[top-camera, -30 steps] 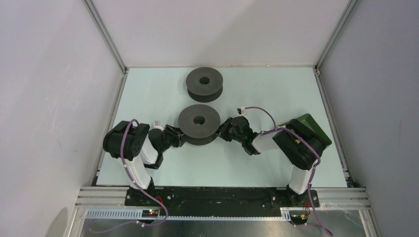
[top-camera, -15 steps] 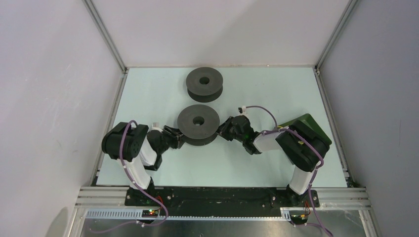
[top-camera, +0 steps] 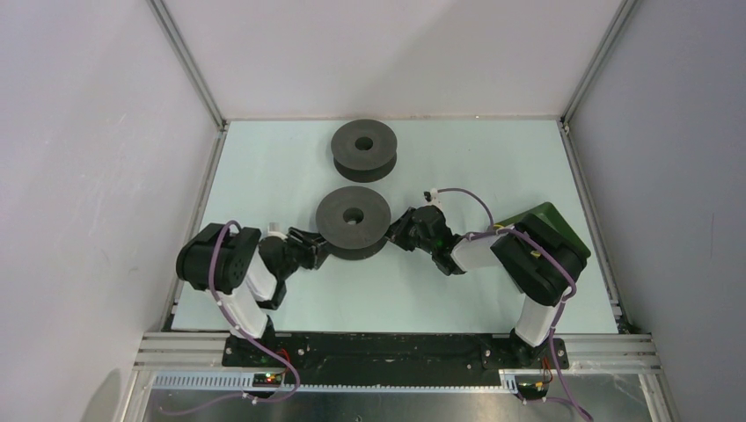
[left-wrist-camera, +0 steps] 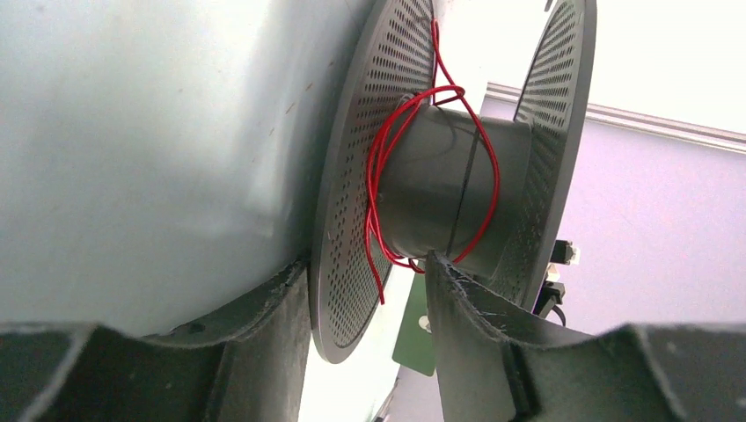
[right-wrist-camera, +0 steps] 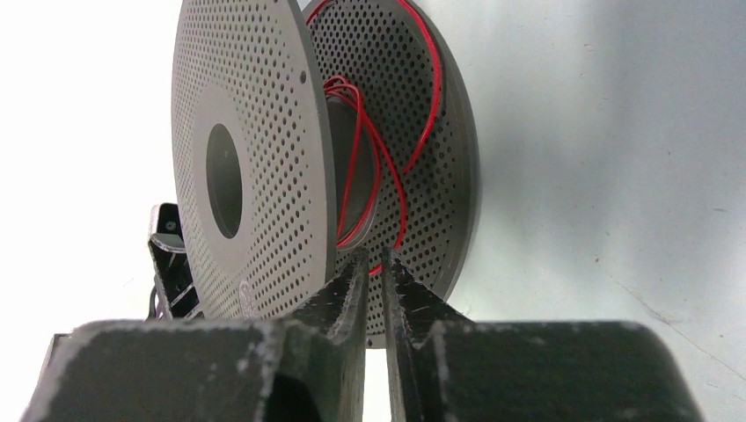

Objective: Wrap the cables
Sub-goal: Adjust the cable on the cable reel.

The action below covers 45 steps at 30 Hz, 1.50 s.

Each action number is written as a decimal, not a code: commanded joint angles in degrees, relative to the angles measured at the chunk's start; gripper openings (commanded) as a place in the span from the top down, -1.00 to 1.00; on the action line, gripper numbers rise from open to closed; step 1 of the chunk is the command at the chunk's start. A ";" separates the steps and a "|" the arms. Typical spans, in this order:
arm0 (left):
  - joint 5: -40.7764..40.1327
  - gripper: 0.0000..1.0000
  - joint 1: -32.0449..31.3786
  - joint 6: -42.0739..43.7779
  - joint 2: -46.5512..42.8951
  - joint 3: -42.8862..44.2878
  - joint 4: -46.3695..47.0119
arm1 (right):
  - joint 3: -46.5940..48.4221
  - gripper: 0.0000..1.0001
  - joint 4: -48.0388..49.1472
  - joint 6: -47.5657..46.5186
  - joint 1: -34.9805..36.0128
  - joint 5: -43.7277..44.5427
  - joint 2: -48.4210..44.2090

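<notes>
The red cable [left-wrist-camera: 373, 193] is looped loosely round the core of the spool [left-wrist-camera: 431, 189], just ahead of both hands. The left hand [left-wrist-camera: 365, 264] is released, its fingers straddling the flange that lies on the tabletop [left-wrist-camera: 132, 132]. The right hand [right-wrist-camera: 376, 257] is nearly clenched between the flanges, with the cable at its tips. Whether it grips the cable cannot be told.

Top view: even, diffuse light, sharp all over; soft short shadow hugging the near spool [top-camera: 354, 220]. Left wrist view: beyond the spool, background blown out white; red cable [left-wrist-camera: 376, 176] on it crisp; fingers [left-wrist-camera: 255, 343] in front dark, soft. Right wrist view: white glare left of the spool, table [right-wrist-camera: 616, 176] right of it evenly lit.
</notes>
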 commanded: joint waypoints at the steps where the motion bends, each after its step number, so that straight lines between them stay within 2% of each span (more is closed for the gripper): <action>1: -2.26 -0.05 0.33 -0.67 -2.24 -1.65 0.94 | -0.71 0.72 0.92 -1.34 -1.15 0.13 -1.98; 10: -5.53 -0.03 0.34 -1.23 -7.84 -3.35 -1.92 | -4.34 0.71 3.22 -3.39 -6.73 -3.57 -3.89; 14: -7.39 -0.03 0.38 -0.83 -10.66 -3.83 -4.31 | -4.18 0.63 7.22 -5.24 -9.56 -6.81 -2.95; 17: -8.51 -0.04 0.38 -0.13 -12.79 -3.82 -6.92 | -1.59 0.54 8.26 -7.57 -12.17 -9.78 -0.87; 23: -10.58 -0.06 0.33 1.11 -17.41 -3.61 -14.22 | 5.39 0.48 7.57 -12.12 -14.94 -13.44 4.78; 30: -11.91 -0.07 0.36 1.89 -21.71 -2.93 -20.86 | 12.84 0.48 6.14 -12.73 -15.56 -17.55 12.01; 40: -15.20 -0.10 0.36 5.62 -31.93 -1.45 -31.50 | 16.28 0.51 6.25 -12.76 -14.26 -21.50 17.43; 45: -14.40 -0.12 0.74 7.92 -32.53 0.50 -34.27 | 17.03 0.57 4.79 -13.34 -12.74 -21.23 18.00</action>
